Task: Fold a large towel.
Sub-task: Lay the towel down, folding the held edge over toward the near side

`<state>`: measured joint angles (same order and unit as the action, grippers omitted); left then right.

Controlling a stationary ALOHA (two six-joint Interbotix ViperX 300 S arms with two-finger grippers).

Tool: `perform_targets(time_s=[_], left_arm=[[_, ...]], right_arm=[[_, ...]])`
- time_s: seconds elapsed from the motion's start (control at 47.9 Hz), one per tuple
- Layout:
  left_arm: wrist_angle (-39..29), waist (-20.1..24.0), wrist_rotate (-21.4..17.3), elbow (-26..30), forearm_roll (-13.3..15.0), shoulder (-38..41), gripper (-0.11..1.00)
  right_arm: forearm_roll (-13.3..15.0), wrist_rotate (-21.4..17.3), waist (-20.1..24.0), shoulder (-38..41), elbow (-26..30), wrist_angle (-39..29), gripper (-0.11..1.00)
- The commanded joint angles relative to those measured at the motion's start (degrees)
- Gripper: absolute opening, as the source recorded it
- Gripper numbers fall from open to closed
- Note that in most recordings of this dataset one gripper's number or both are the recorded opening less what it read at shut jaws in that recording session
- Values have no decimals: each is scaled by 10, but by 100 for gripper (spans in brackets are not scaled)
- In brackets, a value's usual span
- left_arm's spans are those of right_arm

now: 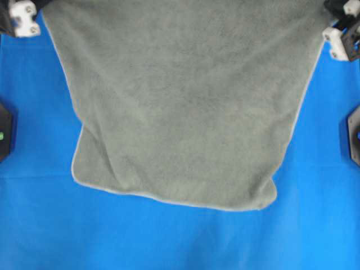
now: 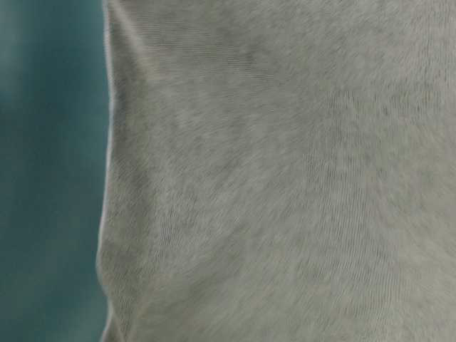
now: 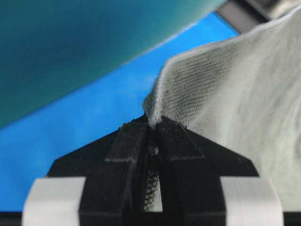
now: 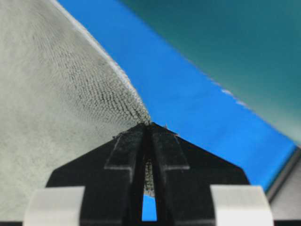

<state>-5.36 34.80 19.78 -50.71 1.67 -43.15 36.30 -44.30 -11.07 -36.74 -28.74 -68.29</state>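
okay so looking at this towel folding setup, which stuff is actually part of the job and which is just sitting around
Part of the job:
- towel, grey-green, hanging from two corners
- left gripper, fingers shut on one corner
- right gripper, fingers shut on the other corner

Just there:
- blue sheet covering the table
- dark fixtures at the side edges

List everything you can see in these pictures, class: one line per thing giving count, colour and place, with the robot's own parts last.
towel: one, grey-green, held up by two corners, lower edge lying on the sheet.
blue sheet: one, bright blue, covering the table under the towel.
black mounts: two, black, at the left and right edges of the overhead view.
left claw: one, black, shut on a towel corner, top left overhead.
right claw: one, black, shut on the other corner, top right overhead.
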Motion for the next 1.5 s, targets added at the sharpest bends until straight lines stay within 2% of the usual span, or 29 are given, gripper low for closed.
perform_targets(time_s=[0.0,0.083,0.167,0.313,0.522,0.605,0.689,0.814,0.939,1.106,1.294,1.482], left_arm=[[35,12,-23,16,-2,25,2],[51,14,-49,24,-2,45,2],[48,12,-59,26,-2,58,2],[22,-8,-67,18,-2,55,2],[-13,-105,-67,-22,0,41,2],[-14,-149,-62,-50,0,44,2],[-8,-182,-62,-80,0,54,2],[22,-233,-62,-122,0,80,2],[95,-293,-66,-163,0,118,2],[179,-350,-67,-204,0,176,2],[192,-381,-64,-205,1,228,2],[191,-402,-60,-209,2,226,2]], right_arm=[[24,-2,-47,5,-4,13,3],[40,0,-82,7,-10,33,3],[40,1,-86,8,-13,53,3],[9,1,-69,7,-28,66,3],[-86,-15,30,9,-91,81,3],[-113,-44,73,12,-122,102,3],[-129,-86,117,23,-158,137,3],[-132,-144,170,45,-210,197,3],[-132,-210,209,82,-254,283,3],[-131,-271,243,135,-277,359,3],[-128,-285,270,176,-268,378,3],[-128,-286,295,188,-261,395,3]])
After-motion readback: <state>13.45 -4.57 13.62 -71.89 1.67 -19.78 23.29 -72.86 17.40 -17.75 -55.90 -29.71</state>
